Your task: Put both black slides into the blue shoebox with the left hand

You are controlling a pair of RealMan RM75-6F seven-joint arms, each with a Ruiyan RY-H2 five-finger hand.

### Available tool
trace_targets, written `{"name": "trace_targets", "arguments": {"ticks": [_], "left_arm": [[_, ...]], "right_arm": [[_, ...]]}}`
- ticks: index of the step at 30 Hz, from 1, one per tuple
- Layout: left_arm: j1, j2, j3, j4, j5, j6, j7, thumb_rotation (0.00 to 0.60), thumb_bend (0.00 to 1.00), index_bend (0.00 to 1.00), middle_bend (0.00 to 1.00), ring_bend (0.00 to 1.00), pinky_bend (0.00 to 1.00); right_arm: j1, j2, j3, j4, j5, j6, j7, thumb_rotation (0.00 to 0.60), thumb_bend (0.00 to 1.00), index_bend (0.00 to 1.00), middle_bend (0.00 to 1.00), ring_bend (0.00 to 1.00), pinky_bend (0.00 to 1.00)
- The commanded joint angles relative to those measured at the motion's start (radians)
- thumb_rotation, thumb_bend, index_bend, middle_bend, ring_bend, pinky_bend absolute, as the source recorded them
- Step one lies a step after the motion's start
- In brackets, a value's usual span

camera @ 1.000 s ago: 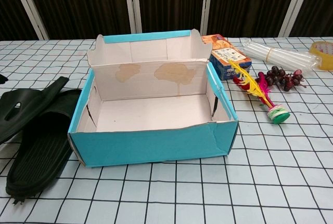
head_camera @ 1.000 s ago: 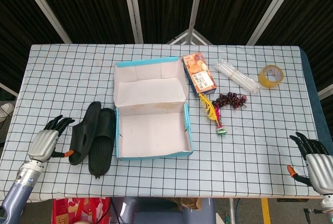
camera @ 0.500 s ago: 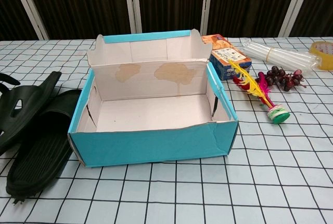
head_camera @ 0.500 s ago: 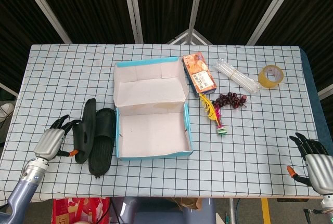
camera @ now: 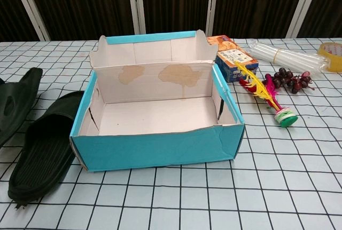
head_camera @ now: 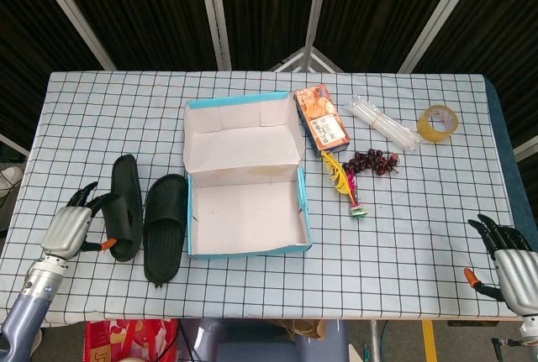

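Black slatted walls back a table under a white grid cloth; on it the blue shoebox stands open and empty, its lid folded up on the far side. Left of the box lie both black slides — the inner slide flat on its sole just beside the box wall, the outer slide further left. Over the last second the outer slide has come off its partner, which it leaned on edge-up, and now sits apart from it; that separation suggests the first pick is under way, though nothing is in the box yet. Both slides look like soft ribbed rubber with a broad strap. The left hand curls at the outer slide's left edge and seems to grip it; the right hand rests near the right corner, fingers spread, holding nothing.
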Motion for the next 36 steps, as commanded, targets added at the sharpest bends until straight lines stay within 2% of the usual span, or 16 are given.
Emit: {"name": "trace_targets", "arguments": {"ticks": [1, 5, 10, 15, 18, 24, 29, 32, 36], "left_arm": [[0.017, 0.035, 0.002, -0.014, 0.013, 0.037, 0.013, 0.6, 0.47, 0.26, 0.41, 0.06, 0.1], [0.033, 0.102, -0.001, -0.054, 0.037, 0.088, 0.031, 0.6, 0.48, 0.3, 0.46, 0.08, 0.1], [0.027, 0.216, -0.027, -0.137, 0.095, 0.157, 0.116, 0.6, 0.52, 0.35, 0.51, 0.12, 0.1], [-0.012, 0.342, -0.073, -0.225, 0.197, 0.213, 0.314, 0.6, 0.52, 0.38, 0.54, 0.13, 0.1], [-0.055, 0.431, -0.093, -0.279, 0.291, 0.199, 0.471, 0.6, 0.51, 0.38, 0.54, 0.13, 0.1], [-0.151, 0.56, -0.148, -0.367, 0.485, 0.152, 0.724, 0.6, 0.49, 0.4, 0.54, 0.13, 0.12], [-0.246, 0.609, -0.2, -0.39, 0.612, 0.08, 0.831, 0.6, 0.49, 0.41, 0.55, 0.13, 0.12], [-0.295, 0.645, -0.22, -0.412, 0.64, -0.026, 0.913, 0.6, 0.49, 0.41, 0.56, 0.13, 0.12], [-0.374, 0.684, -0.256, -0.467, 0.648, -0.231, 1.065, 0.6, 0.49, 0.41, 0.58, 0.13, 0.12]], "right_arm": [[-0.001, 0.002, -0.001, -0.002, -0.002, 0.002, 0.002, 0.6, 0.31, 0.15, 0.11, 0.18, 0.14], [-0.001, 0.005, -0.003, -0.007, -0.007, 0.002, 0.007, 0.6, 0.31, 0.15, 0.11, 0.18, 0.14], [-0.002, 0.011, -0.004, -0.008, -0.012, 0.006, 0.024, 0.6, 0.31, 0.15, 0.11, 0.18, 0.14], [-0.005, 0.016, -0.004, -0.006, -0.018, 0.014, 0.047, 0.6, 0.31, 0.15, 0.11, 0.18, 0.14], [-0.006, 0.019, -0.005, -0.003, -0.021, 0.016, 0.06, 0.6, 0.31, 0.15, 0.11, 0.18, 0.14], [-0.009, 0.023, -0.006, 0.002, -0.025, 0.02, 0.079, 0.6, 0.31, 0.15, 0.11, 0.18, 0.14], [-0.009, 0.025, -0.006, 0.005, -0.026, 0.02, 0.092, 0.6, 0.31, 0.15, 0.11, 0.18, 0.14], [-0.009, 0.025, -0.007, 0.007, -0.024, 0.018, 0.099, 0.6, 0.31, 0.15, 0.11, 0.18, 0.14], [-0.006, 0.024, -0.005, 0.008, -0.022, 0.014, 0.105, 0.6, 0.31, 0.15, 0.11, 0.18, 0.14]]}}
